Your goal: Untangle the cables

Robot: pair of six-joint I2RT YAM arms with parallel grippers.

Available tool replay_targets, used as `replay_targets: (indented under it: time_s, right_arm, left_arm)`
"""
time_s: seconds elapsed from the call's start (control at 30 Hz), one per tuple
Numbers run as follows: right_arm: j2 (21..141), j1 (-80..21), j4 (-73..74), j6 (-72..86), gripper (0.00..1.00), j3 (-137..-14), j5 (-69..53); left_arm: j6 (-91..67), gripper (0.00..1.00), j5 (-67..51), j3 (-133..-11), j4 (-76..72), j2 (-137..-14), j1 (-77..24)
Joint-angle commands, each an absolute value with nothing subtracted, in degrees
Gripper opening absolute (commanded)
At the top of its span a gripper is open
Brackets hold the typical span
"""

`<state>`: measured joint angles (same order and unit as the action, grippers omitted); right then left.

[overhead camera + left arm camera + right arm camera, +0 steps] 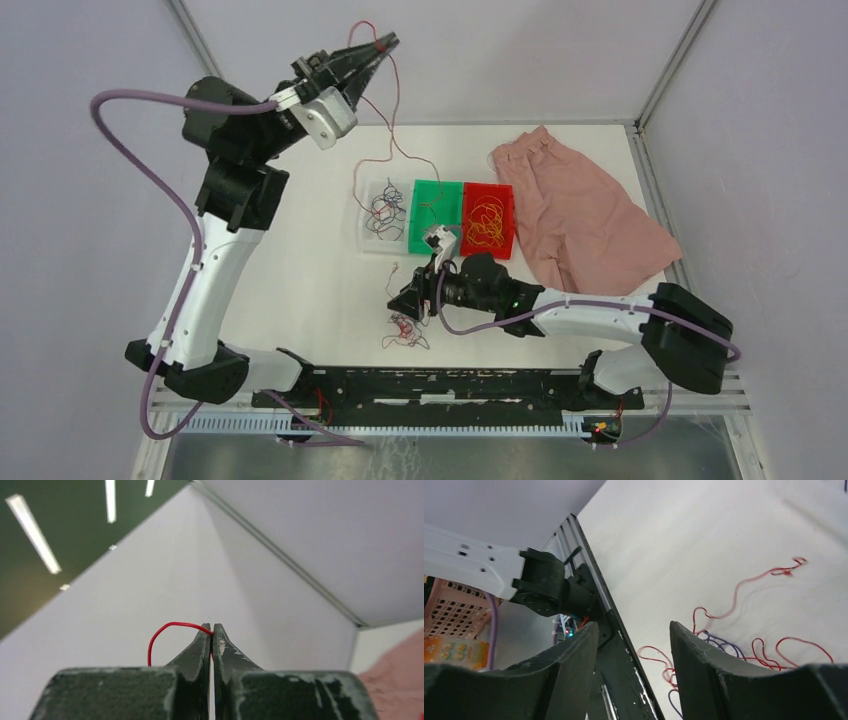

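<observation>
Two grippers, two different states. Left gripper (383, 43) is raised high over the far side of the table, clamped tight on a red strand (393, 118). The left wrist view shows that wire pinched at the very fingertips, arching out to one side. Right gripper (394, 302) hangs low with its jaws apart and nothing between them.

The tangle (405, 332) of cables lies flat on the table just nearer the bases than the right gripper, almost under it. The left arm is well apart from it, so the right arm is the nearer one. The held strand's long axis runs from the left fingertips down toward the green tray (428, 190), far to near. Its lower end possibly runs on into the tangle, but it is too thin overhead to say.

Appearance: hair-thin, curly. The tangle mixes loose red and dark purple loops. Purple wires sit in the clear tray (366, 238), orange-yellow ones in the red tray (506, 193).
</observation>
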<state>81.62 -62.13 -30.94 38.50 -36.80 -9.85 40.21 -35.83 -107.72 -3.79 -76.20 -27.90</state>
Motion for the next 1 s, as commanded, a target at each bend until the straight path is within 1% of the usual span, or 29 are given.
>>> replay_targets:
  time_s: [0.0,0.23,0.47,0.7,0.97]
  right_arm:
    - [75.00,-61.97,-22.17,33.71,0.61,-40.36,-8.92]
    - [70.04,-61.66,-18.84,32.49,0.58,-38.41,-4.86]
    - [61.85,-60.45,-15.09,33.38,0.52,-34.64,4.61]
    - [56.62,-58.96,-11.84,33.25,0.50,-32.45,6.52]
    - [53.35,-58.45,-11.06,34.51,0.46,-29.03,8.37]
  left_arm:
    - [31.46,0.03,-44.76,-105.59,4.95,-76.65,-29.31]
    - [31.70,0.03,-45.53,-100.94,7.16,-78.66,-31.34]
    - [32.53,0.03,-44.85,-101.17,5.99,-81.85,-31.42]
    - [34.14,0.03,-42.86,-100.23,4.83,-83.62,-31.35]
    - [37.19,0.03,-39.77,-99.96,1.39,-85.83,-31.31]
